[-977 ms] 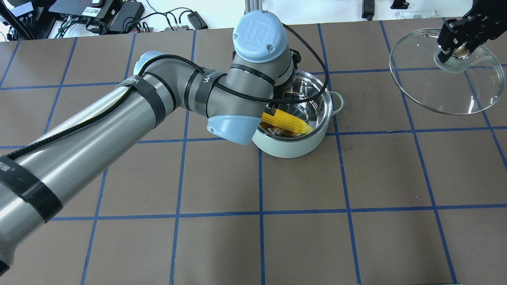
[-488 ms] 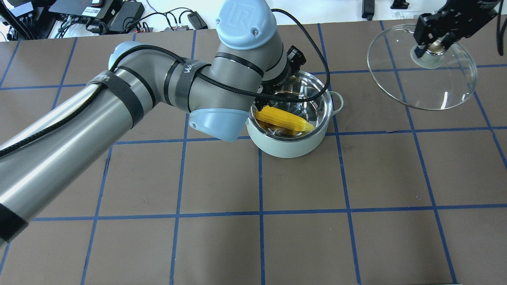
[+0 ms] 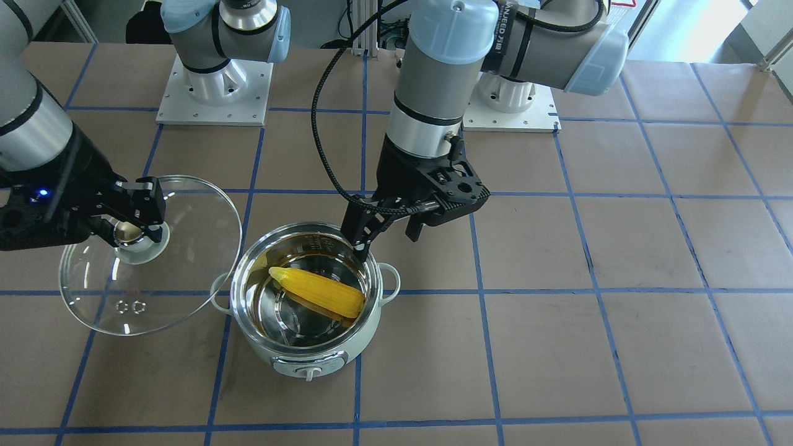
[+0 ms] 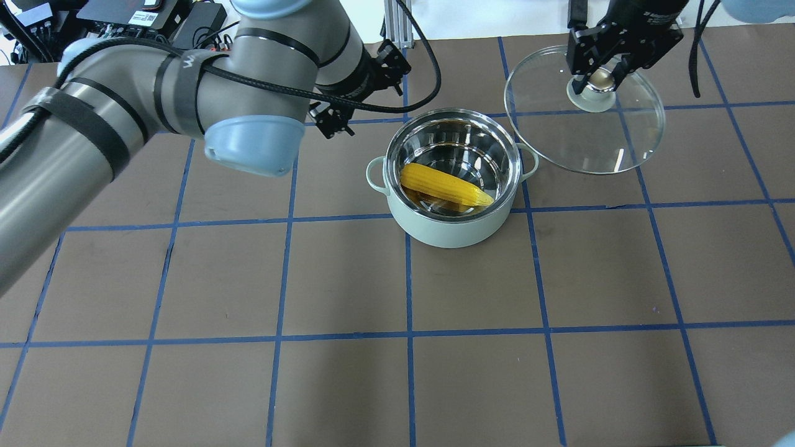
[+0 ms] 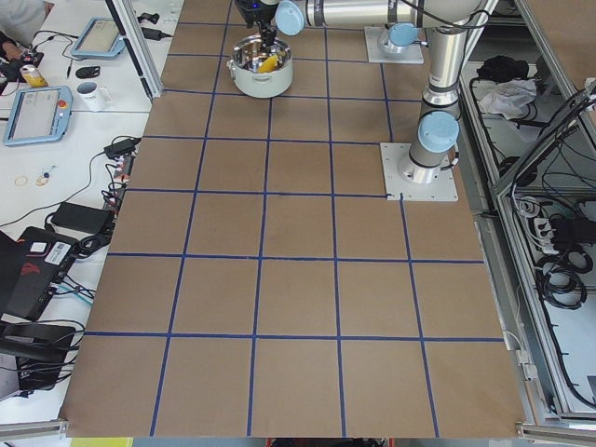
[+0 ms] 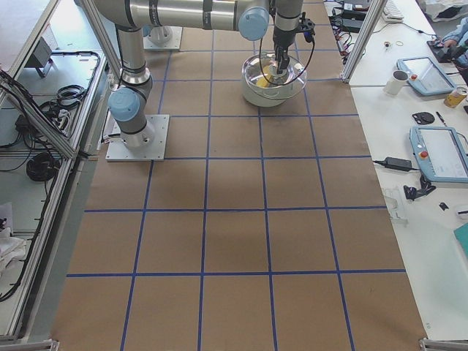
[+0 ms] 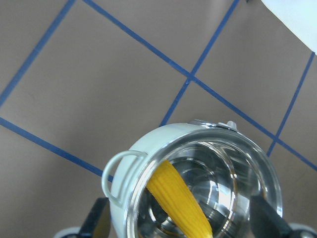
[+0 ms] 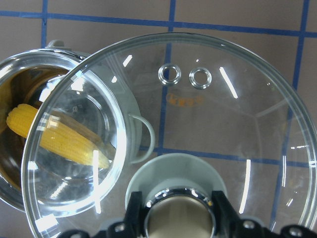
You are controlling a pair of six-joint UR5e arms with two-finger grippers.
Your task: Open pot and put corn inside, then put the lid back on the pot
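Observation:
The pale green pot (image 4: 453, 234) stands open at mid-table, with the yellow corn (image 4: 444, 185) lying inside on the steel bottom. My left gripper (image 4: 363, 93) is open and empty, raised above and to the left of the pot; in the front view it (image 3: 387, 238) hangs just behind the rim (image 3: 372, 272). The left wrist view looks down on the pot (image 7: 143, 148) and corn (image 7: 181, 203). My right gripper (image 4: 597, 77) is shut on the knob of the glass lid (image 4: 584, 136). It holds the lid about level in the air right of the pot. The lid (image 8: 223, 124) partly overlaps the pot in the right wrist view.
The brown table carries a blue tape grid (image 4: 408, 279). Cables and electronics (image 4: 155, 18) lie past the far edge. Side benches hold a mug (image 5: 93, 93) and tablets (image 6: 439, 77). The arm bases (image 3: 214, 93) stand at the robot's side.
My left gripper has drawn up and left out of the pot. My right gripper has carried the lid leftward, closer to the pot.

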